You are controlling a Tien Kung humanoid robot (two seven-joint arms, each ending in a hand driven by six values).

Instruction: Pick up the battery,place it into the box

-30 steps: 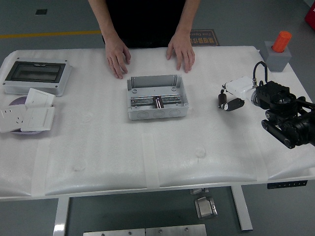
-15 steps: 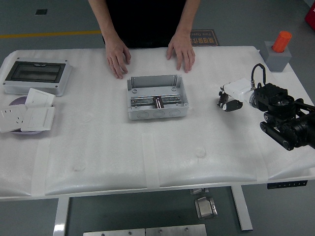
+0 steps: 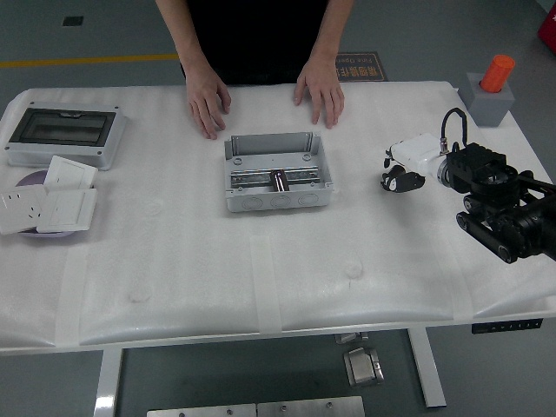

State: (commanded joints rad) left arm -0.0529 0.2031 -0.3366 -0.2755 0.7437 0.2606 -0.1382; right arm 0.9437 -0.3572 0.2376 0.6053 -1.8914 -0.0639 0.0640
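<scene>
A grey open box (image 3: 278,200) stands in the middle of the table. A small dark battery (image 3: 280,181) lies inside it on the metal rail. My right hand (image 3: 398,178), white with black fingers, hovers to the right of the box, well apart from it. Its fingers are curled in and I see nothing in them. The black right arm (image 3: 504,204) comes in from the right edge. My left arm is out of view.
A person stands at the far side with both hands (image 3: 207,100) (image 3: 320,91) flat on the table behind the box. A grey enclosure with a dark lid (image 3: 65,135) and white socket plates (image 3: 48,200) lie at the left. An orange cylinder on a grey block (image 3: 491,87) stands at the far right.
My right hand's fingers have curled in from hanging extended, and the hand has shifted slightly on the level. The battery, box and person's hands have not moved.
</scene>
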